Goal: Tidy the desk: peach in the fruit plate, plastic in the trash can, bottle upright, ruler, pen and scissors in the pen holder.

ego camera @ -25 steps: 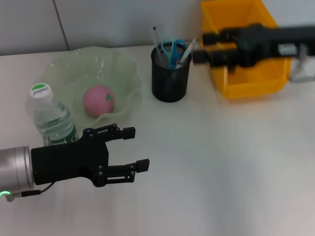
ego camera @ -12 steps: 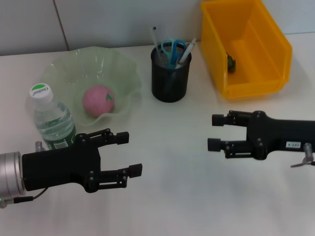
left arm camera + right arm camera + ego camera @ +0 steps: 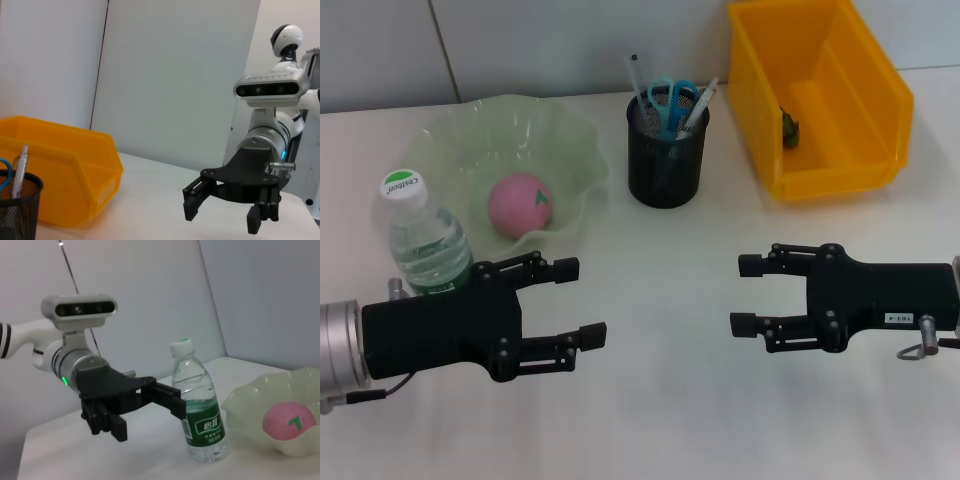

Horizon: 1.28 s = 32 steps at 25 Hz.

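The pink peach [image 3: 520,204] lies in the pale green fruit plate [image 3: 570,140]. Beside the plate the bottle [image 3: 425,245] stands upright with its cap on. Blue scissors [image 3: 670,100] and pens [image 3: 696,105] stick out of the black mesh pen holder [image 3: 666,165]; I cannot make out the ruler. A small dark green scrap [image 3: 787,128] sits in the yellow trash can [image 3: 840,170]. My left gripper [image 3: 582,300] hovers open and empty just right of the bottle. Low over the table's right side, my right gripper [image 3: 744,295] is open and empty too.
The wrist views show the same scene from table height: the right gripper [image 3: 222,215] beyond the yellow bin [image 3: 60,170], and the left gripper [image 3: 147,415] next to the bottle [image 3: 197,405] and plate [image 3: 250,400]. White table [image 3: 660,400] lies between the grippers.
My right arm has swung from above the yellow bin down to the table's front right. The left gripper has drawn back a little toward the bottle.
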Available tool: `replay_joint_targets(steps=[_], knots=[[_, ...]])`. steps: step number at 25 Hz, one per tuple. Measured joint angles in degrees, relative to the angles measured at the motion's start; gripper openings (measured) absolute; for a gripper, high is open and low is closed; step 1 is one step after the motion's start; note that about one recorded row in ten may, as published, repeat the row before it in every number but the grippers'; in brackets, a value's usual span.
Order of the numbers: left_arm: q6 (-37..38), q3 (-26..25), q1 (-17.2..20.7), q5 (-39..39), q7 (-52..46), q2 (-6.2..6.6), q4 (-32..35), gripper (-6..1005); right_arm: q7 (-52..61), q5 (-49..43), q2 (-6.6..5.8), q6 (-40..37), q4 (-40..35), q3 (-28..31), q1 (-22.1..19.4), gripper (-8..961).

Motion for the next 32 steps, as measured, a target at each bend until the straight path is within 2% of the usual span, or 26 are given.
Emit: replay_joint_targets(steps=[8,11,12,16,32], knots=[[0.2,-0.4,-0.3,0.0,0.8,0.71,0.5,833,-2.7,0.0,-0.04,0.7,1.2,0.2,0.5,797],[0.6,-0.3,-0.3,0.1,0.6,1.47,0.5,833,-3.3,0.0,0.16,1.1,1.3,0.0,0.7,797],[0.8,-0.2,-0.3,0.1,0.4,2.09,0.5,833,-3.3,0.0,0.16,1.1,1.3,0.0,0.7,797],[0.8,-0.1,-0.3,0.1,0.4,2.48,0.3,833,-4.1,0.0,0.51,1.5,1.4,0.2,0.6,797],[0.8,-0.5,-0.3,2.7,0.4,2.11,0.6,833,-4.1,0.0,0.64,1.2,1.5,0.0,0.4,798]])
